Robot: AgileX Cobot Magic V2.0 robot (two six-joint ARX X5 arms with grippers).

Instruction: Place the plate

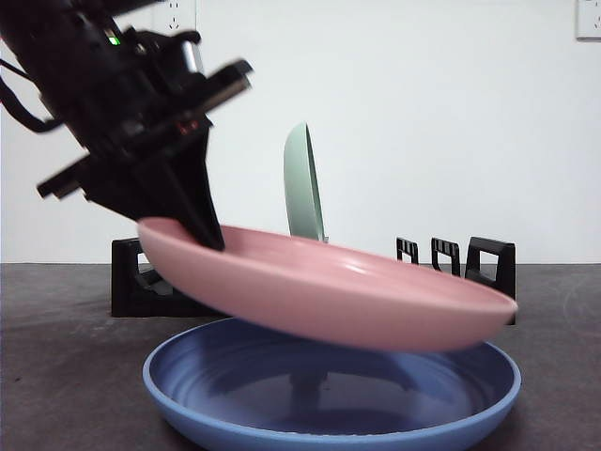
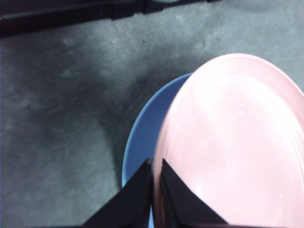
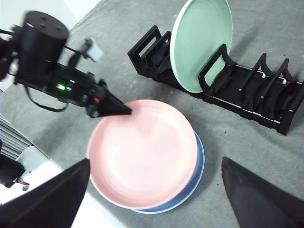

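My left gripper [image 1: 202, 230] is shut on the rim of a pink plate [image 1: 329, 291], which hangs tilted just above a blue plate [image 1: 329, 395] on the table. The left wrist view shows my left gripper [image 2: 156, 173] pinching the pink plate [image 2: 237, 142] at its edge, over the blue plate [image 2: 142, 137]. From the right wrist view, the left gripper [image 3: 124, 110] grips the pink plate [image 3: 142, 152] and the blue plate [image 3: 197, 173] peeks out beneath. A green plate [image 3: 202, 42] stands upright in the black rack [image 3: 266, 104]. My right gripper [image 3: 154, 190] hovers high above, open and holding nothing.
The black dish rack [image 1: 470, 263] runs along the back of the table with the green plate [image 1: 302, 183] upright in one slot and several free slots on its right side. A white wall lies behind it. Grey tabletop [image 2: 61, 104] surrounds the plates.
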